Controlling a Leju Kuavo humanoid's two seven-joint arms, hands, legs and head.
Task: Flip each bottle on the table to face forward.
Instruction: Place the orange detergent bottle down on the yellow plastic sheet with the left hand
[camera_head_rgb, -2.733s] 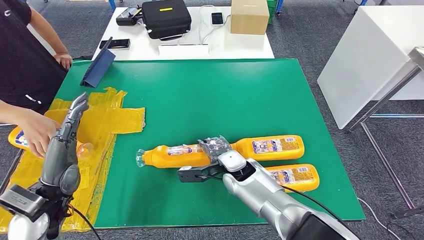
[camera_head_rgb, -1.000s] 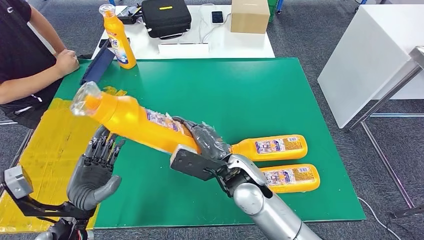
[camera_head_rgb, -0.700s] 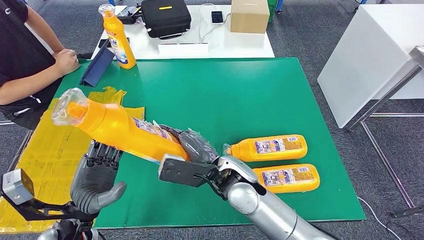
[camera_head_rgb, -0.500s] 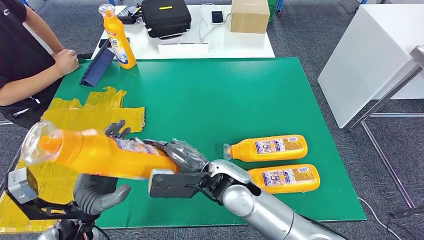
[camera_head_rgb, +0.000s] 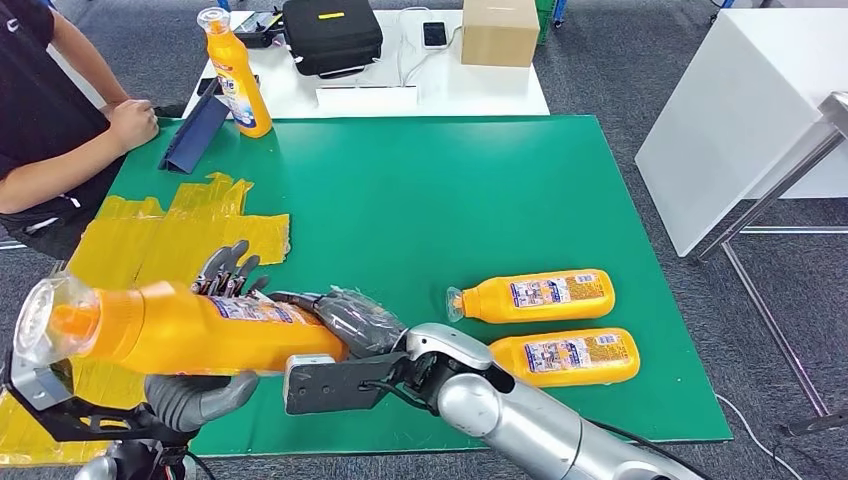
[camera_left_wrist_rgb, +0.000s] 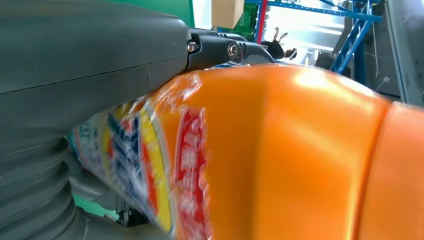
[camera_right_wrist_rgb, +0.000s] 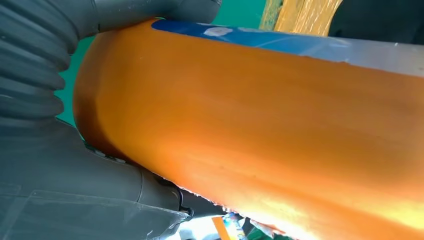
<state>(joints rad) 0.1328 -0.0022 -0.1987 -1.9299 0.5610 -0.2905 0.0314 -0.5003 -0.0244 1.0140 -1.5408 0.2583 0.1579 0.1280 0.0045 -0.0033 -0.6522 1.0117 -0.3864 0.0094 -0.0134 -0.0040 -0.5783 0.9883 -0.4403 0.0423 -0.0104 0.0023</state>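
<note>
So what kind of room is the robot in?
Probably a robot test lab or workshop: a green work table on grey carpet, a white desk with a black equipment case, and blue metal racks behind.

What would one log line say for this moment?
right hand: grips lifted bottle | left hand: under it | two bottles lying | one upright

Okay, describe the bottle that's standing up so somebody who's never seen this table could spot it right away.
Start at the big green table and go to its far left corner, near the seated person. The standing orange bottle is there, beside a dark blue folder. It alone is upright; two bottles lie flat near the right edge, and the robot holds another.
</note>
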